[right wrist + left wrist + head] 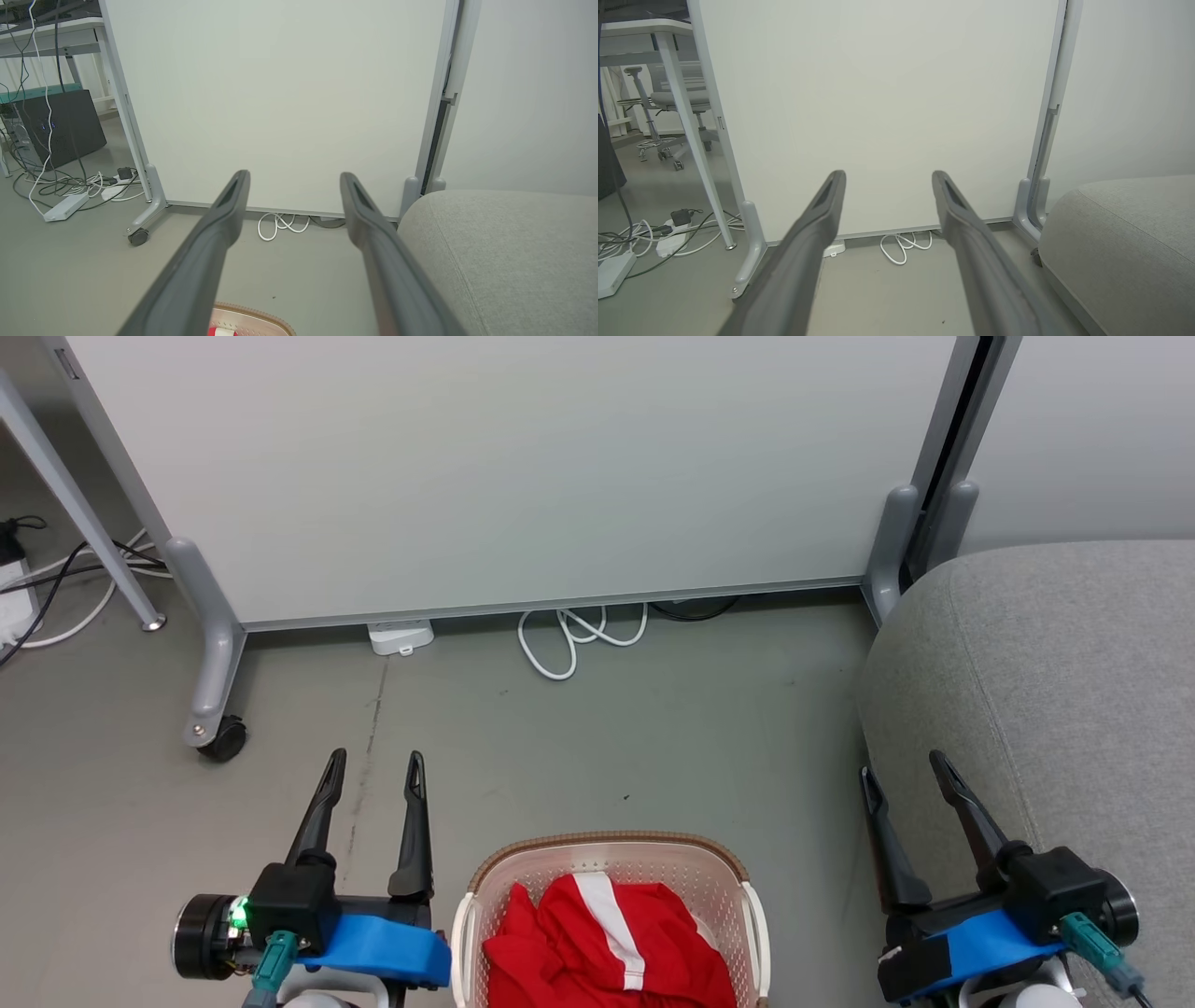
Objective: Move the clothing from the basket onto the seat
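Flanking one clothing (pixel 597 943) basket (pixel 607 846): left hand (pixel 376 755), right hand (pixel 902 763).

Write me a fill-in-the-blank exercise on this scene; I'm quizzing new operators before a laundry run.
1. The clothing lying in the basket is bright ____ with a white stripe.
2. The grey seat stands on the robot's ____ side.
3. The left gripper and the right gripper both have their jaws ____, with nothing between them.

Missing words: red; right; open.
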You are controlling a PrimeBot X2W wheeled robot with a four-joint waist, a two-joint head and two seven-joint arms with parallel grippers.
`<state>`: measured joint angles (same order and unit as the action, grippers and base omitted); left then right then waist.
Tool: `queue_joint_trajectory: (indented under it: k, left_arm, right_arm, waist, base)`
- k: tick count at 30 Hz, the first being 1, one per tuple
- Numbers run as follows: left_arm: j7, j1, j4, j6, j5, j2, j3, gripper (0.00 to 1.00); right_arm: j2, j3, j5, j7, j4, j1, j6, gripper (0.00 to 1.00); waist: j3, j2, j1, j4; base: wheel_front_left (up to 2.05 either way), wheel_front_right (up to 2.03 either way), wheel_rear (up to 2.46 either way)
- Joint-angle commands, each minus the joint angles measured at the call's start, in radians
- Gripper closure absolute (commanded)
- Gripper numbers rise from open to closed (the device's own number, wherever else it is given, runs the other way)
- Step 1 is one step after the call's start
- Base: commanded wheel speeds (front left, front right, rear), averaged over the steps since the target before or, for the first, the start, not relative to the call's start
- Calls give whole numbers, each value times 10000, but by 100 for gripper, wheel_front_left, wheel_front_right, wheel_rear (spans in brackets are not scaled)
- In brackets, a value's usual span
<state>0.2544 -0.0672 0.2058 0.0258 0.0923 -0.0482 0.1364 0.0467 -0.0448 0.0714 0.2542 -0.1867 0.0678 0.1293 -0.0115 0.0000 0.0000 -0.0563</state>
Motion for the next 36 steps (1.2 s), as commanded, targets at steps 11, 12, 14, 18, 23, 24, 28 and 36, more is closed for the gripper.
queue_joint_trajectory:
  k: [11, 12, 14, 18, 23, 24, 28, 36]
  left_arm:
    - [125, -107, 40, -54, -290, -34, 43, 0]
    - [125, -104, 43, -56, -276, -34, 39, 0]
    - [125, -94, 52, -52, -276, -34, 34, 0]
    - [125, -58, 58, -43, -261, -34, 28, 0]
    - [125, -14, 40, -34, -190, -34, -2, 0]
    - [125, -10, 42, -36, -174, -34, -11, 0]
    - [123, -13, 74, -17, -155, -34, -26, 0]
    - [123, -467, 391, 263, -361, -50, 7, 0]
  right_arm:
    - [63, 158, -407, 121, -258, 102, 24, 0]
    - [63, 166, -410, 121, -275, 103, 24, 0]
    - [63, 178, -407, 121, -299, 106, 24, 0]
    - [61, 187, -385, 121, -336, 95, 24, 0]
    - [61, 151, -363, 121, -354, 92, 24, 0]
    - [61, 148, -374, 121, -354, 92, 24, 0]
    - [61, 151, -370, 121, -369, 106, 24, 0]
    - [61, 114, -372, 121, -303, 249, 24, 0]
  waist:
    - [10, 0, 0, -55]
    - [12, 0, 0, -57]
    - [19, 0, 0, -61]
    - [35, 0, 0, -69]
    - [34, 0, 0, -74]
    - [27, 0, 0, -73]
    - [-8, 0, 0, -63]
    - [-295, 0, 0, 32]
  base:
    - [0, 0, 0]
    - [0, 0, 0]
    - [0, 0, 0]
    - [0, 0, 0]
    - [0, 0, 0]
    - [0, 0, 0]
    - [0, 0, 0]
    - [0, 0, 0]
